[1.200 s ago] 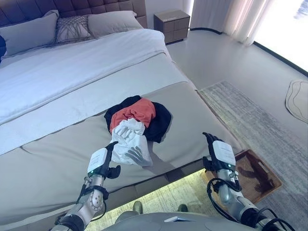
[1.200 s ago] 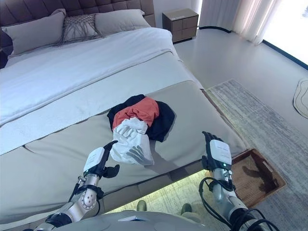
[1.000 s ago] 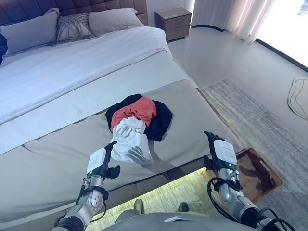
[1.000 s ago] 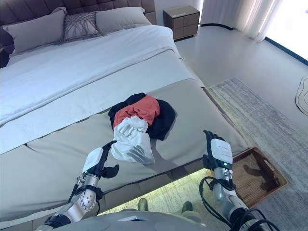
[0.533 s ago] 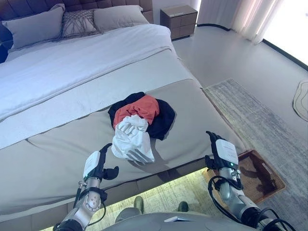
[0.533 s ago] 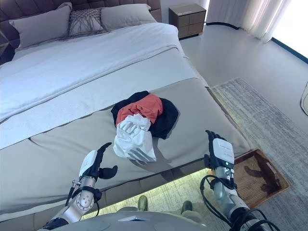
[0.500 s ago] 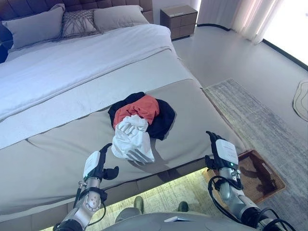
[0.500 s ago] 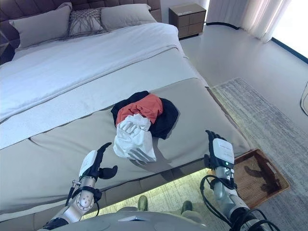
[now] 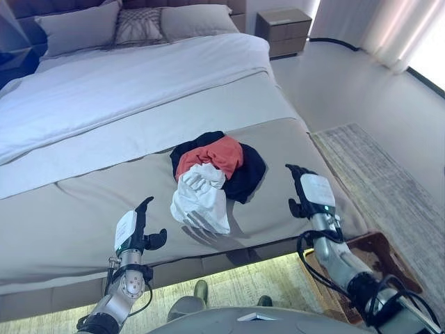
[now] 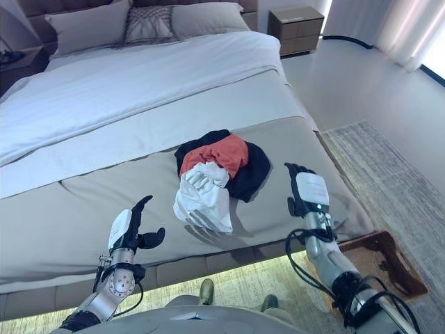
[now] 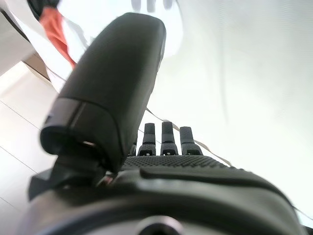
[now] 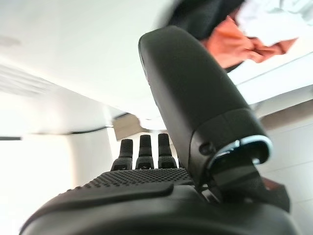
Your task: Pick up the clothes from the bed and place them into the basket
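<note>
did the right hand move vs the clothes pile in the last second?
Yes. The right hand has come up over the bed's corner, nearer the clothes pile; earlier it hung off the edge above the basket.

White, orange-red and black clothes [image 9: 217, 177] on a beige bed [image 9: 83, 202] (white sheet above), brown basket [image 10: 386, 264]

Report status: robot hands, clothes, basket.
Left robot hand open, empty, above the bed. Right robot hand open, empty, beside clothes pile. Basket on floor by bed corner. Nothing in the way.

Clothes [image 9: 217, 172] on bed [image 9: 83, 202]; basket [image 10: 381, 266] right, on floor.
</note>
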Tool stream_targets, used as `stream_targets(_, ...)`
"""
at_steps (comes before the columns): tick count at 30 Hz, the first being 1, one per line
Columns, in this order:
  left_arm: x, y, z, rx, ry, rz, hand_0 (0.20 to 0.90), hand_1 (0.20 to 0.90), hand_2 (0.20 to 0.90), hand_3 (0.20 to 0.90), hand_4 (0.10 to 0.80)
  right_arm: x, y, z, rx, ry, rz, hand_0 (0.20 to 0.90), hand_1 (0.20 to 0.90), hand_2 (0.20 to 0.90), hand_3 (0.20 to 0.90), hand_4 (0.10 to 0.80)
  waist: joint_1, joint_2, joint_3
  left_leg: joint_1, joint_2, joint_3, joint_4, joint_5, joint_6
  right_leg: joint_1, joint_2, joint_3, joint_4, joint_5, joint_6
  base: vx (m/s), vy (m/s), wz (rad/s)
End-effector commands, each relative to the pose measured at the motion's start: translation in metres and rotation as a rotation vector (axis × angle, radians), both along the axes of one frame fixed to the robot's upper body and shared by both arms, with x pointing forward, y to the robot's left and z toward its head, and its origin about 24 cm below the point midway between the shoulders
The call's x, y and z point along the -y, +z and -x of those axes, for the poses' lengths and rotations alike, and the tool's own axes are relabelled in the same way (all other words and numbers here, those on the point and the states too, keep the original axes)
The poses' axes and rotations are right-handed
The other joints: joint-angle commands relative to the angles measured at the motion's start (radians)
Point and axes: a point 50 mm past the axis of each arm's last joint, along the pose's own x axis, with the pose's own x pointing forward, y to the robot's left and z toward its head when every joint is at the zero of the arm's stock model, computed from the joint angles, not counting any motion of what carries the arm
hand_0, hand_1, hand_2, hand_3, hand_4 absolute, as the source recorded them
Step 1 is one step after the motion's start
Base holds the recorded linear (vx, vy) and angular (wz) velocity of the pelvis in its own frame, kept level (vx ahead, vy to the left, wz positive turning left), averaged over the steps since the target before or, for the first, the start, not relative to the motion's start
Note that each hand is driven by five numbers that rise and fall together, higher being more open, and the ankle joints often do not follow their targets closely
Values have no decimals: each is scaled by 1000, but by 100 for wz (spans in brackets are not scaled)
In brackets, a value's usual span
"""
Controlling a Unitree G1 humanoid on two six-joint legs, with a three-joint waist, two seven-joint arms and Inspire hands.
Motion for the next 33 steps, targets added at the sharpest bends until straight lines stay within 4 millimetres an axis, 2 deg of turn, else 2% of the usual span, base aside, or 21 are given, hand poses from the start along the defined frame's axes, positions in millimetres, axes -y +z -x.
stream_targets(1, -29, 40, -29, 189, 48, -68, 900, 900, 900, 900, 800, -34, 62, -46, 200, 154, 84, 900, 900, 900, 900, 800, 69, -56, 13, 31, -1, 0, 10, -83, -12, 14, -84, 33, 74, -56, 11, 87, 67, 18)
stream_targets(5, -28, 41, -30, 201, 41, -61, 900, 900, 900, 900, 800, -50, 88, -69, 214, 176, 152, 900, 900, 900, 900, 800, 117, -49, 57, -40, -12, -41, 89, -83, -11, -29, -106, -5, 155, -81, -4, -16, 76, 28)
stream_targets(9, -23, 55, -49, 283, 32, -9, 900, 900, 900, 900, 800, -63, 130, -98, 307, 164, 228, 900, 900, 900, 900, 800, 164, -27, 155, -166, -41, -83, 213, -94, -8, -122, -145, -38, 276, -112, -23, -171, 70, 37)
stream_targets(10, -24, 55, -49, 284, 32, -9, 900, 900, 900, 900, 800, -63, 130, -98, 308, 164, 228, 900, 900, 900, 900, 800, 163, -28, 155, -167, -41, -83, 214, -95, -8, -123, -145, -38, 277, -112, -23, -144, 53, 31)
stream_targets(11, -21, 61, -54, 320, 21, -7, 900, 900, 900, 900, 800, -66, 141, -105, 327, 154, 239, 900, 900, 900, 900, 800, 181, -19, 192, -202, -52, -87, 253, -100, -8, -144, -159, -47, 307, -114, -29, -87, 58, 26)
stream_targets(13, -22, 67, -57, 357, 23, -3, 900, 900, 900, 900, 800, -70, 148, -110, 340, 160, 251, 900, 900, 900, 900, 800, 201, -15, 228, -235, -64, -94, 293, -110, -8, -157, -172, -56, 334, -120, -31, -68, 52, 30)
stream_targets(16, -21, 78, -64, 409, 16, 24, 900, 900, 900, 900, 800, -78, 155, -118, 330, 152, 254, 900, 900, 900, 900, 800, 233, -17, 268, -271, -81, -105, 331, -121, 0, -173, -186, -71, 370, -129, -29, 2, 15, 19)
stream_targets(18, -19, 88, -68, 456, -19, 21, 900, 900, 900, 900, 800, -77, 159, -122, 326, 131, 261, 900, 900, 900, 900, 800, 255, -20, 298, -297, -94, -119, 374, -151, 1, -191, -186, -62, 410, -155, -23, 18, -30, 13)
stream_targets(25, -9, 116, -83, 563, -83, 42, 900, 900, 900, 900, 800, -76, 176, -136, 323, 87, 332, 900, 900, 900, 900, 800, 303, -10, 373, -401, -135, -155, 468, -165, 26, -287, -210, -74, 531, -174, -18, -48, 11, 17)
stream_targets(29, -5, 126, -86, 614, -98, 81, 900, 900, 900, 900, 800, -71, 179, -141, 281, 57, 396, 900, 900, 900, 900, 800, 317, -4, 399, -458, -156, -161, 519, -176, 42, -346, -223, -75, 597, -185, -13, -31, 29, 9)
stream_targets(33, 1, 136, -87, 668, -113, 121, 900, 900, 900, 900, 800, -58, 171, -143, 191, -28, 456, 900, 900, 900, 900, 800, 324, -2, 400, -531, -171, -159, 579, -196, 57, -419, -231, -72, 662, -196, -11, -23, 38, 7)
